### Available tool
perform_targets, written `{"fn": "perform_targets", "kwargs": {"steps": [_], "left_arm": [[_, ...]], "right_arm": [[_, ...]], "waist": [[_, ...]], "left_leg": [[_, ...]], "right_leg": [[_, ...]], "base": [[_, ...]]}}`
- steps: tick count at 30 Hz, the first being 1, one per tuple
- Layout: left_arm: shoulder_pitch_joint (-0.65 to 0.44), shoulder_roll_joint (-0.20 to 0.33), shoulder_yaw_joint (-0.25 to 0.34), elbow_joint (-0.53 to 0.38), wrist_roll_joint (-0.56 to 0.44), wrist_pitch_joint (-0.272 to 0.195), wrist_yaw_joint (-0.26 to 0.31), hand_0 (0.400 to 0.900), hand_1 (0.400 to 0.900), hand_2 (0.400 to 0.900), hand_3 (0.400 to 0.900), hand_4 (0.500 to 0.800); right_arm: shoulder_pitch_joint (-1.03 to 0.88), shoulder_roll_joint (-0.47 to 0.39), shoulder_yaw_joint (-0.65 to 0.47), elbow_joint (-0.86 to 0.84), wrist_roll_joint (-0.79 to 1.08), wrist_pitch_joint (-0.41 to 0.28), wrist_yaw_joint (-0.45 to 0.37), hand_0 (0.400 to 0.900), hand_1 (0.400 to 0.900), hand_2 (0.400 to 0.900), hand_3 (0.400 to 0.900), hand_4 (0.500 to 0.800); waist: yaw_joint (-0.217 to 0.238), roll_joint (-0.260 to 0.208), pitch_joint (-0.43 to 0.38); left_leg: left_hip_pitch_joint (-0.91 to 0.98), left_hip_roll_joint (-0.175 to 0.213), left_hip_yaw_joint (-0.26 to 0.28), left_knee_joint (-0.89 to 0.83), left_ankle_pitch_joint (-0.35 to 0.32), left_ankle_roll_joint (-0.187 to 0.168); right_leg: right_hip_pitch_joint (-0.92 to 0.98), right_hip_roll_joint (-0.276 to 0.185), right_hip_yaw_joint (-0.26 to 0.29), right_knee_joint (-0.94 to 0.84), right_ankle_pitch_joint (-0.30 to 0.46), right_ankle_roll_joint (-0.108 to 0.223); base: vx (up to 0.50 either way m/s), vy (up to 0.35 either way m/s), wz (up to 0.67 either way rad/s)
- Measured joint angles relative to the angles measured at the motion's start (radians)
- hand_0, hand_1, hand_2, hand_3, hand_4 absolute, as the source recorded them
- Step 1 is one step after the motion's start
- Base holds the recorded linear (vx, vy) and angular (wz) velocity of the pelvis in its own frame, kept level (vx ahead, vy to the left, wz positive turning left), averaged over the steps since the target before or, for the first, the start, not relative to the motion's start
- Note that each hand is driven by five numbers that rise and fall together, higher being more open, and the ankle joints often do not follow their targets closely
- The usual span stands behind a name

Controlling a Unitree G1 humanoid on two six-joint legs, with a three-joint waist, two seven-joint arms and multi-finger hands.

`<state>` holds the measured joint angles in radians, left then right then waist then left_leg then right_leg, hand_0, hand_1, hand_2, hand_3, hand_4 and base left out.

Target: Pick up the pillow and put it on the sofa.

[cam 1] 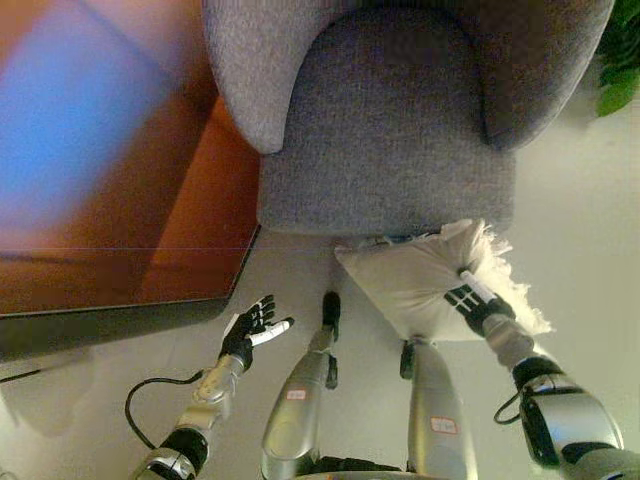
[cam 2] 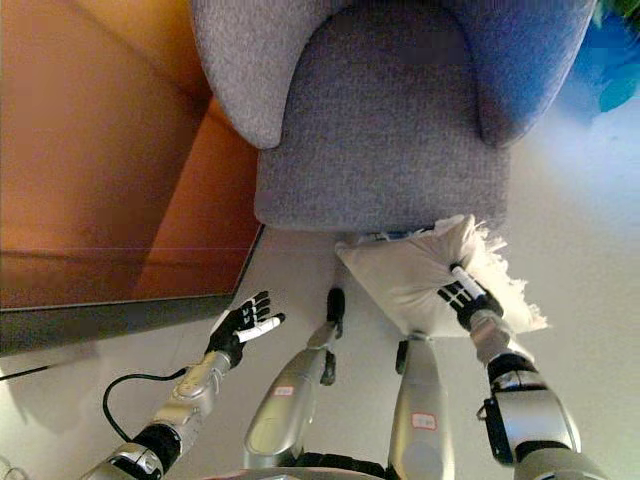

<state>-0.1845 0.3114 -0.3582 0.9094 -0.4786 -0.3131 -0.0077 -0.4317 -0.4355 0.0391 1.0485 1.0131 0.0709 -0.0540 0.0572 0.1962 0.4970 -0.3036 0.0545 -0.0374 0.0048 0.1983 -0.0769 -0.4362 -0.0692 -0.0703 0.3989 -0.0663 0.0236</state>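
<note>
Pillow (cam 1: 420, 280) is low, just in front of the sofa (cam 1: 385, 150) seat's front edge, its top corner touching or nearly touching that edge, can't tell which; looks like it's on the floor (cam 1: 590, 220) or barely off it. Right hand (cam 1: 472, 298) sits on the pillow's right side, fingers pressed into the fabric near the fringe, looks like a grip on the cloth, tho the thumb side is hidden. Left hand (cam 1: 252, 328) is well left of the pillow, fingers spread and relaxed, holding nothing, hanging over the floor near the dark edge of the orange panel (cam 1: 180, 200). Step, as I read it: the pick-up, w/ grasp made or being made, lift not yet done. Seat is bare and right behind the pillow, so next move should be short: raise the pillow clear of the seat's front edge, carry it fwd over the cushion, then let go. One-handed grip on the cloth means the pillow may droop and catch the edge, so lift needs height.
</note>
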Motion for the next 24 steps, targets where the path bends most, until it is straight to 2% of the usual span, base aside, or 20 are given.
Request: {"fn": "perform_targets", "kwargs": {"steps": [3,6,8,11,13,16,19,24], "left_arm": [[0.007,-0.008,0.033,0.018,0.047,0.014,0.001,0.900,0.900,0.900,0.900,0.800],[0.042,-0.011,0.072,0.017,0.100,0.028,0.012,0.900,0.900,0.900,0.900,0.800],[0.078,-0.012,0.099,0.018,0.133,0.043,0.018,0.900,0.900,0.900,0.900,0.800],[0.131,-0.011,0.119,0.029,0.169,0.053,0.017,0.900,0.900,0.900,0.900,0.800],[0.155,-0.011,0.121,0.037,0.184,0.062,0.016,0.900,0.900,0.900,0.900,0.800],[0.181,-0.015,0.125,0.042,0.210,0.072,0.015,0.900,0.900,0.900,0.900,0.800],[0.199,-0.015,0.128,0.061,0.210,0.076,0.013,0.900,0.900,0.900,0.900,0.800],[0.216,-0.019,0.128,0.086,0.210,0.080,0.005,0.900,0.900,0.900,0.900,0.800]], "right_arm": [[0.130,0.031,0.019,-0.162,0.000,0.001,-0.003,0.400,0.400,0.400,0.400,0.500],[0.256,0.069,0.037,-0.313,-0.007,0.013,-0.003,0.400,0.400,0.400,0.400,0.500],[0.348,0.101,0.037,-0.399,-0.023,0.018,-0.003,0.400,0.400,0.400,0.400,0.500],[0.446,0.121,0.045,-0.507,-0.073,0.044,0.004,0.400,0.400,0.400,0.400,0.500],[0.479,0.129,0.045,-0.579,-0.106,0.055,0.009,0.400,0.400,0.400,0.400,0.500],[0.505,0.120,0.043,-0.683,-0.135,0.071,0.046,0.400,0.400,0.400,0.400,0.500],[0.503,0.083,0.041,-0.788,-0.162,0.116,0.069,0.400,0.400,0.400,0.400,0.500],[0.503,-0.029,0.031,-0.954,-0.161,0.165,0.094,0.400,0.400,0.400,0.400,0.500]], "waist": [[-0.005,-0.024,-0.001],[-0.027,-0.078,-0.022],[-0.032,-0.129,-0.052],[-0.051,-0.201,-0.136],[-0.054,-0.231,-0.172],[-0.061,-0.248,-0.240],[-0.080,-0.245,-0.297],[-0.082,-0.231,-0.339]], "left_leg": [[0.071,0.011,0.002,-0.030,-0.005,0.008],[0.137,0.015,0.003,-0.049,-0.023,0.011],[0.193,0.018,0.014,-0.066,-0.038,0.016],[0.238,0.017,0.022,-0.085,-0.052,0.015],[0.275,0.015,0.038,-0.085,-0.068,0.018],[0.310,0.012,0.046,-0.085,-0.087,0.021],[0.328,0.011,0.047,-0.085,-0.096,0.021],[0.353,0.013,0.065,-0.086,-0.102,0.022]], "right_leg": [[0.095,0.011,-0.009,-0.079,0.020,0.006],[0.185,0.015,-0.013,-0.148,0.028,0.012],[0.253,0.019,-0.008,-0.197,0.033,0.016],[0.320,0.019,-0.005,-0.263,0.045,0.020],[0.369,0.018,0.007,-0.304,0.054,0.022],[0.423,0.016,0.012,-0.350,0.062,0.027],[0.452,0.016,0.011,-0.370,0.063,0.028],[0.483,0.017,0.023,-0.400,0.073,0.033]], "base": [[0.10,-0.018,-0.02],[0.17,0.014,-0.07],[0.15,0.037,-0.09],[0.11,0.042,-0.11],[0.09,0.033,-0.11],[0.03,0.029,-0.10],[0.01,0.028,-0.08],[0.00,0.018,-0.03]]}}
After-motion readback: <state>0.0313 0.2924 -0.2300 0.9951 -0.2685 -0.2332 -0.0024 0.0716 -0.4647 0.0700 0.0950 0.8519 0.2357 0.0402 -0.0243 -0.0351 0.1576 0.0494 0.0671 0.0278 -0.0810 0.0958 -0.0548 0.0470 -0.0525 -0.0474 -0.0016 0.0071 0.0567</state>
